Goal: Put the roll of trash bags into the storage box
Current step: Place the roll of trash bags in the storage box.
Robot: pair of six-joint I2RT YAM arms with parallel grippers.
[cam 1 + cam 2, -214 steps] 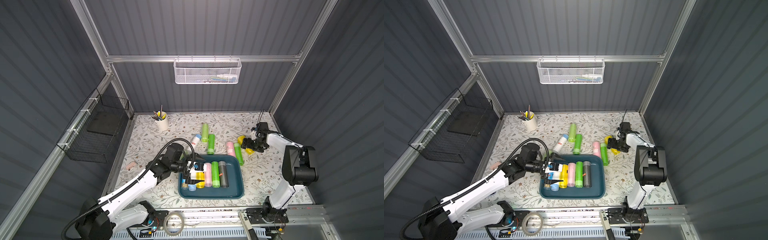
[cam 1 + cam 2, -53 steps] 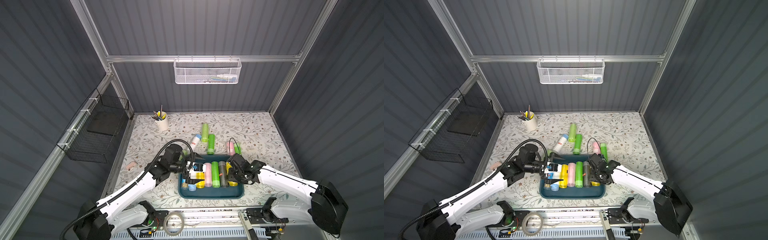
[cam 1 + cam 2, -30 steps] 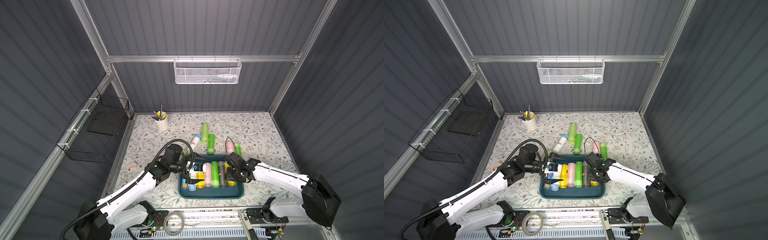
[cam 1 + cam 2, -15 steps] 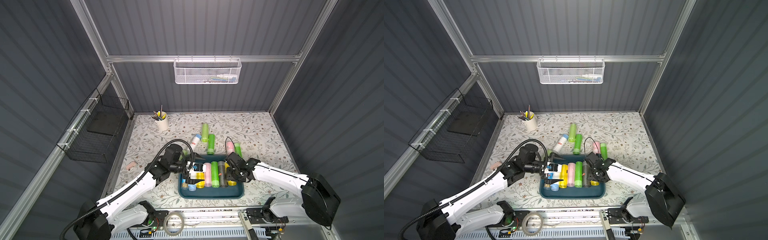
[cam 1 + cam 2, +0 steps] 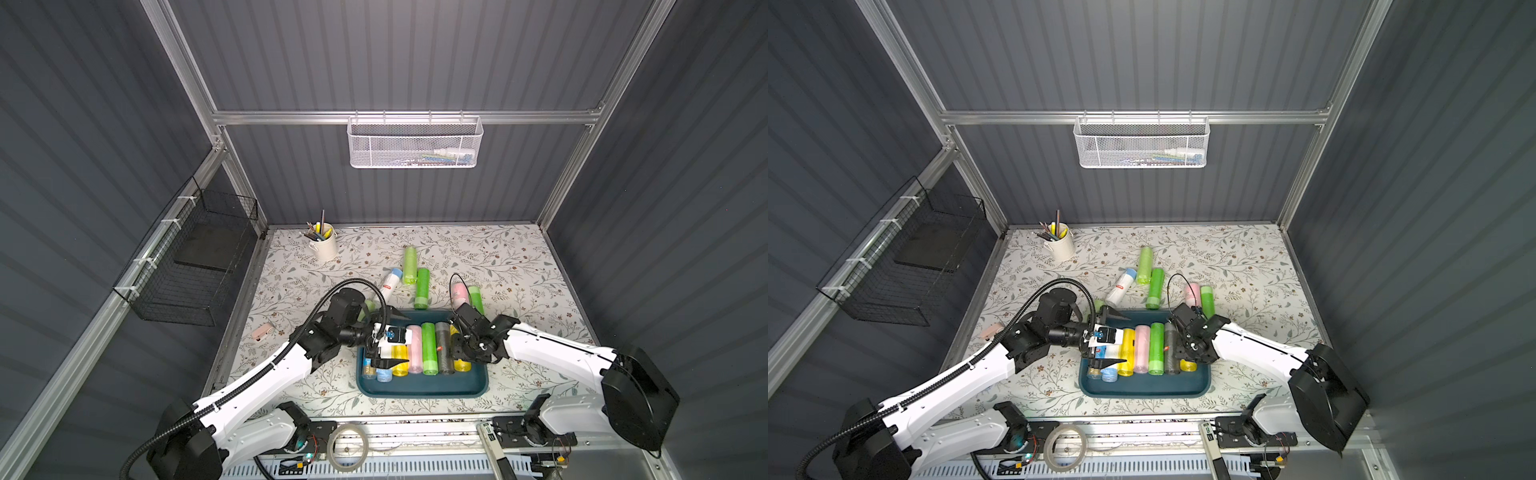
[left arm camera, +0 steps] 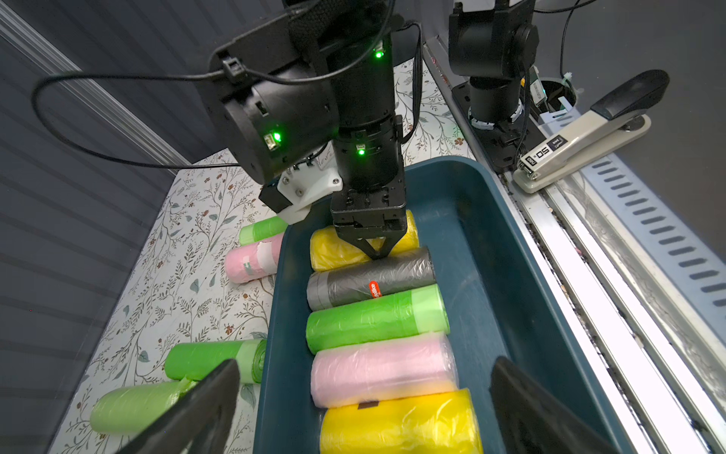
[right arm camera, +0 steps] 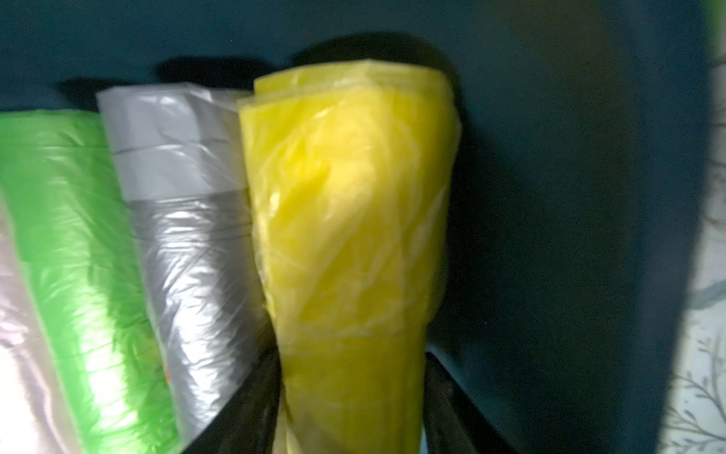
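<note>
The storage box [image 5: 419, 390] [image 5: 1142, 392] is a shallow dark teal tray near the table's front edge. Several rolls lie side by side in it. The yellow roll of trash bags [image 5: 462, 365] [image 7: 345, 204] lies at its right end beside a grey roll [image 6: 369, 283]. My right gripper [image 5: 456, 347] [image 7: 351, 353] reaches down into the box, a finger close on each side of that yellow roll, which looks pinched there. My left gripper [image 5: 390, 340] [image 6: 365, 393] hangs wide open above the box's left end, holding nothing.
Loose rolls lie behind the box: two green ones [image 5: 409, 259] [image 5: 422, 286], a white and blue one [image 5: 388, 284], a pink one [image 5: 459, 291] and a green one [image 5: 476, 297]. A pen cup [image 5: 324, 245] stands at the back left. A stapler [image 6: 581, 133] lies on the front rail.
The right arm has carried the yellow roll from the table's far right into the box. Over the last second it barely moves. The left arm stays where it was.
</note>
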